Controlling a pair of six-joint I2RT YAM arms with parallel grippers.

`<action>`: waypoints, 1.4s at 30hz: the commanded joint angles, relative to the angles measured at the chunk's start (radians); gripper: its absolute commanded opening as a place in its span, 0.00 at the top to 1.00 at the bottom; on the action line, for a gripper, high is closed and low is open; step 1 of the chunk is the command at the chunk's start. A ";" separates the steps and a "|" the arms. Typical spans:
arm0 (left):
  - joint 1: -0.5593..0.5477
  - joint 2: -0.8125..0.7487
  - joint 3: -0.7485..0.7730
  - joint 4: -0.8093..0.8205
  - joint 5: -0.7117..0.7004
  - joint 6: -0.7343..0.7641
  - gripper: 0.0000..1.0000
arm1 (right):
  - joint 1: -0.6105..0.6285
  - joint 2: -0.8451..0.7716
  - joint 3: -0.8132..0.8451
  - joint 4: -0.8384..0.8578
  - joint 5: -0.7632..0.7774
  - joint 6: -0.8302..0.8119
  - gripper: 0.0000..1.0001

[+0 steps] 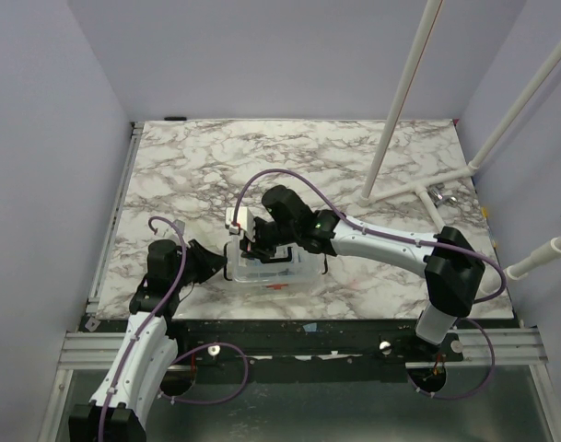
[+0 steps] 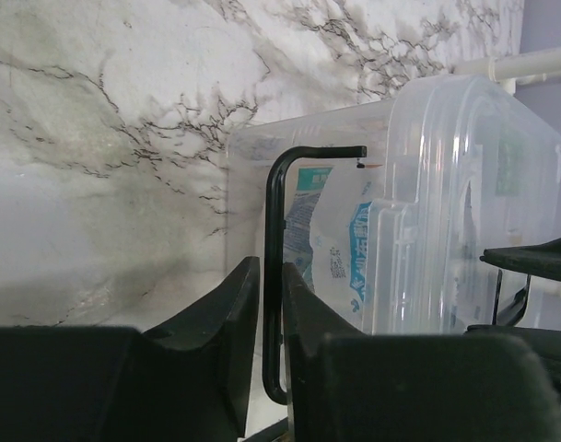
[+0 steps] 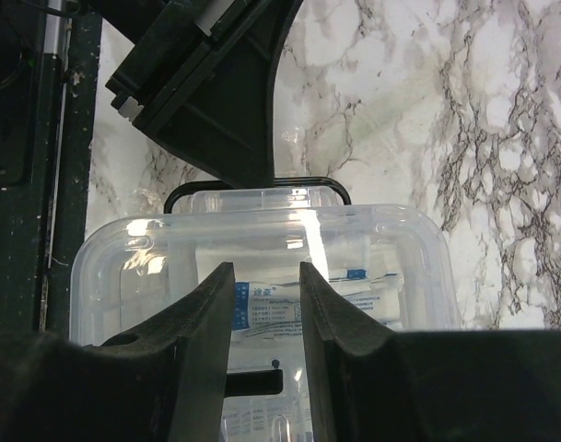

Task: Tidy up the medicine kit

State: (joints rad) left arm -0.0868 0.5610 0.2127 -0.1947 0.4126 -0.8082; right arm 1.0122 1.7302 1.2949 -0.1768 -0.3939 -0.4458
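Note:
The medicine kit point(image 1: 271, 269) is a clear plastic box lying near the table's front edge, its lid down and blue-printed packets point(image 3: 280, 304) showing through it. From the left side my left gripper point(image 2: 270, 267) is shut on the kit's thin black wire clasp point(image 2: 273, 212), which runs up between the fingers; in the top view this gripper point(image 1: 216, 262) sits at the kit's left end. My right gripper point(image 3: 266, 276) is open just above the lid point(image 3: 262, 235), nothing between its fingers. In the top view it point(image 1: 259, 249) stands over the kit.
White pipes point(image 1: 402, 101) slant over the back right of the marble table point(image 1: 262, 157). A metal rail point(image 1: 289, 345) runs along the front edge by the arm bases. A second black clasp point(image 1: 326, 267) sticks out at the kit's right end.

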 commanded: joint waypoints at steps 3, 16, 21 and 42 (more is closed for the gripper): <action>0.007 -0.011 0.014 0.013 0.032 0.018 0.89 | -0.004 0.066 -0.037 -0.116 0.082 -0.002 0.63; 0.007 -0.069 0.089 -0.073 0.033 0.048 0.94 | -0.006 0.066 -0.052 -0.116 0.099 0.005 0.64; 0.007 -0.073 0.112 -0.094 0.027 0.072 0.94 | -0.005 0.065 -0.057 -0.116 0.106 0.005 0.64; 0.006 -0.103 0.131 -0.085 0.063 0.075 0.82 | -0.007 0.068 -0.069 -0.116 0.115 0.007 0.64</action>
State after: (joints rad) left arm -0.0803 0.4782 0.3130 -0.2932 0.4503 -0.7467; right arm 1.0122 1.7336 1.2869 -0.1410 -0.3477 -0.4408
